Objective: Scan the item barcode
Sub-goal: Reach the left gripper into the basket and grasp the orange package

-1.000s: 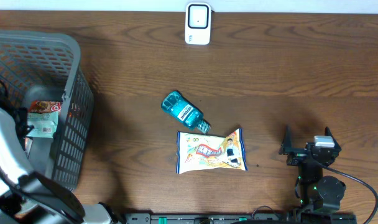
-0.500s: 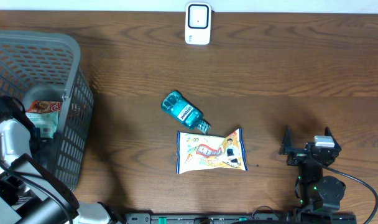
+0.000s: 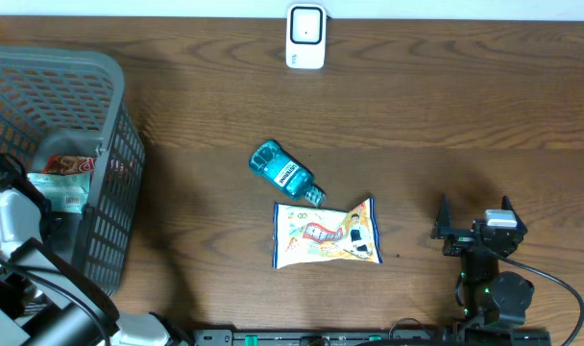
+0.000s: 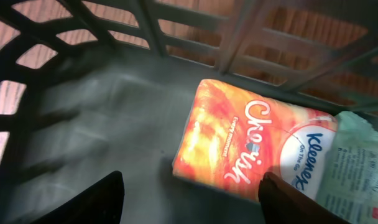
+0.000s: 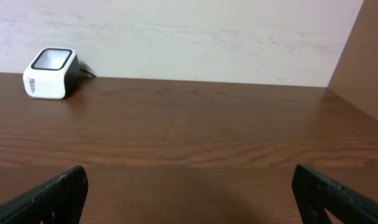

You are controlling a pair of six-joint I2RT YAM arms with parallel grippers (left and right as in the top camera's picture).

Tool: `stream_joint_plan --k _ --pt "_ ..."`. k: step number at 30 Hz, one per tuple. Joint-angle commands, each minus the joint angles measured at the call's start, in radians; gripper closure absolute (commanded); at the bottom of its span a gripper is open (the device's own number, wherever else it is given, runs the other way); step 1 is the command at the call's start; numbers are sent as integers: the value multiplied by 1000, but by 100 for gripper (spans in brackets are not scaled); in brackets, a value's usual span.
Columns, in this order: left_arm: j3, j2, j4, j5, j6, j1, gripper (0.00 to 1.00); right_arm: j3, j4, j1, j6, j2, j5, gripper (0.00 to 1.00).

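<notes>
My left gripper [image 4: 192, 186] is down inside the grey basket [image 3: 114, 125], open, its dark fingertips [image 4: 108, 193] spread just above the basket floor. An orange Kleenex tissue pack [image 4: 239, 146] lies between and ahead of them, its near edge by the right fingertip, not clamped. A pale green pack [image 4: 354, 168] partly overlaps the orange one. From overhead both packs [image 3: 69, 178] show beside my left arm [image 3: 12, 219]. The white barcode scanner [image 3: 305, 37] stands at the table's far edge, also seen as the scanner [image 5: 50, 73] from the right wrist. My right gripper [image 3: 475, 215] rests open and empty.
A teal mouthwash bottle [image 3: 284, 173] and a pale snack bag [image 3: 327, 234] lie mid-table on the brown wood. The basket's lattice walls [image 4: 195, 37] close in around my left gripper. A light wall [image 5: 189, 37] rises behind the scanner.
My left arm has shifted lower and nearer the table's front inside the basket, toward the packs. The right arm and the items on the table have not moved.
</notes>
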Motion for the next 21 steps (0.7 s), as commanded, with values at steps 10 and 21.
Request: stream_joint_plan --k 10,21 --pt "-6 133 32 -19 25 4 74 -1 -4 5 2 -2 -1 1" --pt "-6 51 -25 -10 39 4 93 -1 -4 5 2 -2 0 1"
